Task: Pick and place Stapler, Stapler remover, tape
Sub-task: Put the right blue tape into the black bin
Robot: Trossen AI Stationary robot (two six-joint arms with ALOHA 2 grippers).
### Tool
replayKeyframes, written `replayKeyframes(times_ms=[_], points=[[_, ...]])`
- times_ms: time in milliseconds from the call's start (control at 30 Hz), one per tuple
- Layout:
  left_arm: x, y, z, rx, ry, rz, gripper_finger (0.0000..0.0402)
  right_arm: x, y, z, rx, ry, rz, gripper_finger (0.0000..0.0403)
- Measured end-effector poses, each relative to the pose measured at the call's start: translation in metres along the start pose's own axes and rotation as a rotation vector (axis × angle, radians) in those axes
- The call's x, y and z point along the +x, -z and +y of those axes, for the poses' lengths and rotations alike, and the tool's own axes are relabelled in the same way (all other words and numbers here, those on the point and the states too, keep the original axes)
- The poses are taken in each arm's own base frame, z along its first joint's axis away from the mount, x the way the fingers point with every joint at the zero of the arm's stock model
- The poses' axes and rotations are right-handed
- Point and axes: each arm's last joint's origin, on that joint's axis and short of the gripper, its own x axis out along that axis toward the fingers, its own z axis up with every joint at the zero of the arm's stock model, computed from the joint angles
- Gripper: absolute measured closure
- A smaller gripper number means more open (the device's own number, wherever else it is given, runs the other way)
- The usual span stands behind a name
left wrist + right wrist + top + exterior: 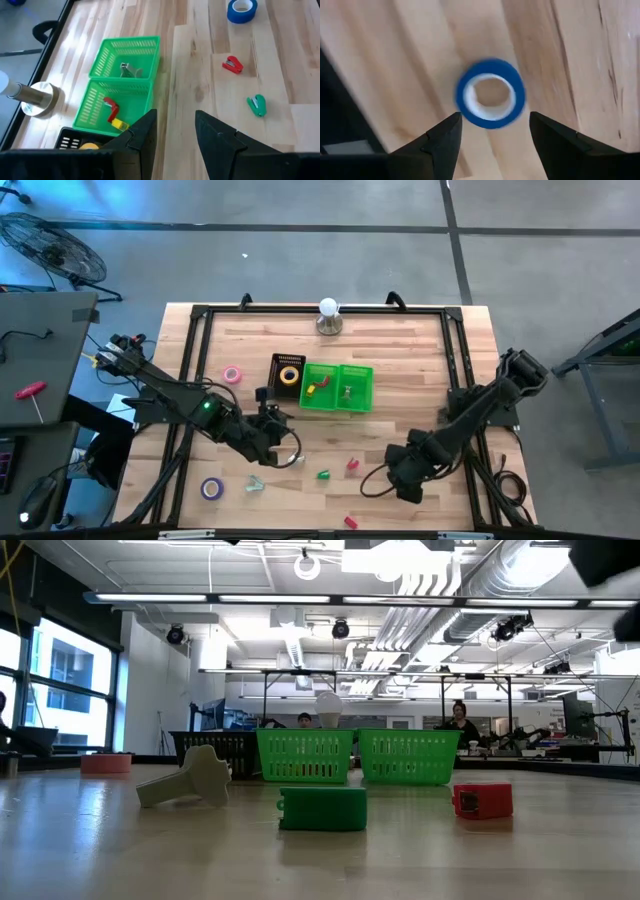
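Blue tape point(491, 93) lies flat on the pale wood directly beneath the right gripper point(492, 135), whose two dark fingers stand wide apart with nothing between them — the roll shows in the gap, not touched by either finger. In the high view that right gripper point(408, 480) hangs over the near right part of the table point(420, 360), and the roll itself is hidden under the arm there.

Over on the near left side, the left gripper point(283, 448) hangs partly open and holds nothing; its wrist view shows bare wood between its fingers point(142, 137). Ahead of it stand two green baskets point(125, 85) side by side. One holds a small metal stapler remover point(128, 69), the other a red item with a yellow piece point(113, 113). Just beside them sits a black tray point(285, 371) with the yellow tape point(289, 376) in it.

Loose on the wood between the two arms lie a red stapler point(352, 465) and a green stapler point(324, 474), near each other but apart. Another small red item point(350, 522) rests at the near edge. Pink tape point(232, 374) lies left of the black tray, purple tape point(211, 488) near the left front corner, and a pale green remover point(254, 483) just beside it — apart, not touching. At the far edge stands a metal base with a white ball point(328, 308) on it.
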Motion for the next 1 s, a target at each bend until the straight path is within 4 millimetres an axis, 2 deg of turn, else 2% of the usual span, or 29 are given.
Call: replayKeyframes(times_ms=[233, 567, 733, 867, 1000], points=[[0.005, -0.002, -0.004, 0.043, -0.003, -0.016, 0.0273, 0.023, 0.000, -0.022, 0.036, 0.061, 0.017, 0.0179], [0.005, -0.005, -0.004, 0.042, -0.014, -0.050, 0.0273, 0.051, -0.001, -0.041, 0.039, -0.023, 0.017, 0.0179], [0.008, -0.005, -0.005, 0.031, -0.014, -0.046, 0.0273, 0.059, 0.001, -0.052, 0.059, 0.006, 0.003, 0.0184], [0.018, -0.004, -0.006, 0.031, -0.032, -0.020, 0.0273, 0.059, 0.001, -0.053, 0.039, 0.024, -0.008, 0.0241], [0.033, -0.001, -0.009, 0.032, -0.049, 0.020, 0.0273, 0.056, -0.003, -0.051, -0.032, 0.046, -0.033, 0.0347]])
